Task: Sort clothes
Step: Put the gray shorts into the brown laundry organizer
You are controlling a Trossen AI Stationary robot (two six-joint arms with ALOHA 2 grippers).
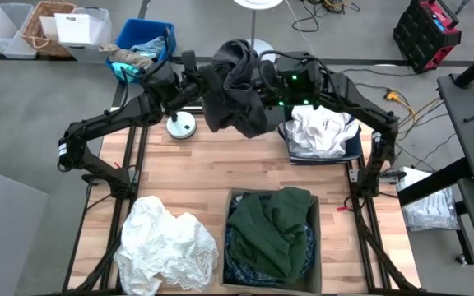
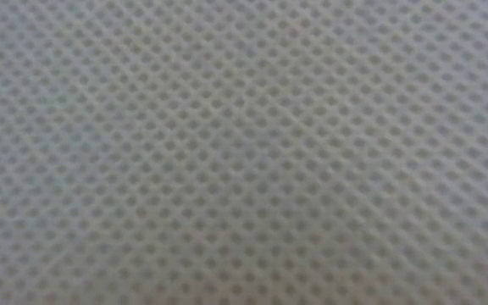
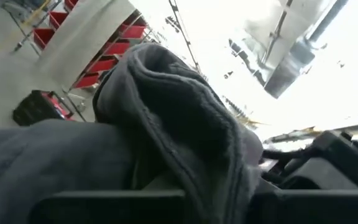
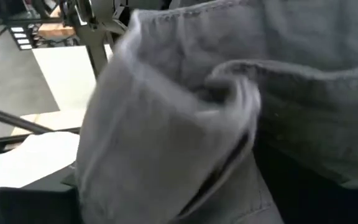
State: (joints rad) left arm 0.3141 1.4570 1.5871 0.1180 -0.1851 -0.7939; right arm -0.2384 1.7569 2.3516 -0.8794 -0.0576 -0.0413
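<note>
**Charcoal garment held aloft between both arms**

Charcoal grey garment [image 1: 235,90] fills both wrist views, its folds pressed close against each camera, and it hangs in the air above the far edge of the counter [image 1: 196,177]. Both arms meet at it: the left gripper [image 1: 197,80] comes in on one side of the cloth, the right gripper [image 1: 271,82] on the other, so the garment sits directly between the two, draped over and around them. Its long axis runs downward from the bunched top to the loose hem hanging toward the counter. The left gripper is clamped shut on the fabric, but cloth hides the jaws of the right, so I cannot tell whether that one is clamped or merely buried under fabric.

Measured from the hanging garment, a basket of white clothes [image 1: 319,131] lies just beside it on the right arm's side. A cardboard box [image 1: 313,238] holding the dark green garment [image 1: 274,226] sits nearer the counter's front edge, with a loose white heap [image 1: 167,242] to that box's left-arm side. The right arm looks nearer to the box, and the garment must swing that way if dark clothes belong there.

Mesh-like material covers the low view entirely.
</note>
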